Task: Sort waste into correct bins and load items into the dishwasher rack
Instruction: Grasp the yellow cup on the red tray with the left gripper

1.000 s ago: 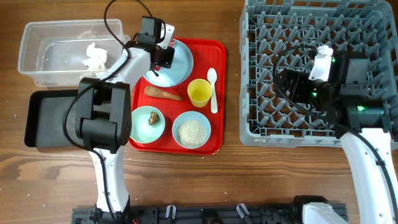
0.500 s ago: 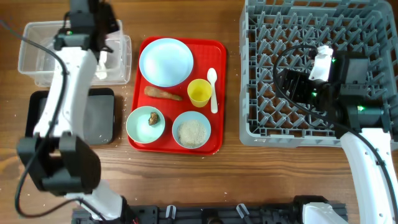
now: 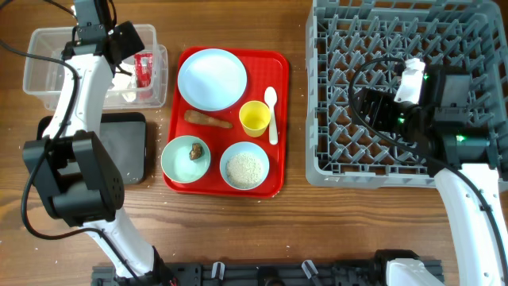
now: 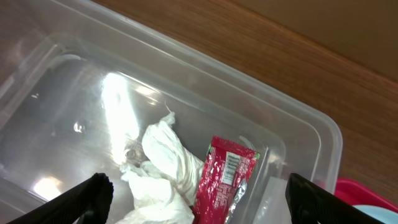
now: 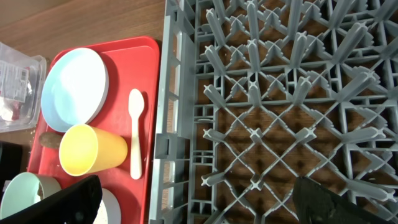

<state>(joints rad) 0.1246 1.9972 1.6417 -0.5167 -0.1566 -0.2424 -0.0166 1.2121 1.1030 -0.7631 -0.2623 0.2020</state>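
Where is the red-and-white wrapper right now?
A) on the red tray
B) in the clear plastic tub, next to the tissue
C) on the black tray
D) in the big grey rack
B: the wrapper lies inside the clear tub, right beside the crumpled tissue.

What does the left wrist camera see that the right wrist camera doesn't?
Only the left wrist view looks down into the clear tub, showing the crumpled white tissue with the red-and-white wrapper lying beside it. Only the right wrist view shows the grey dishwasher rack, the yellow cup, the white spoon and the edge of a bowl. Both catch the red tray, the pale blue plate, the wooden table and some of the tub.
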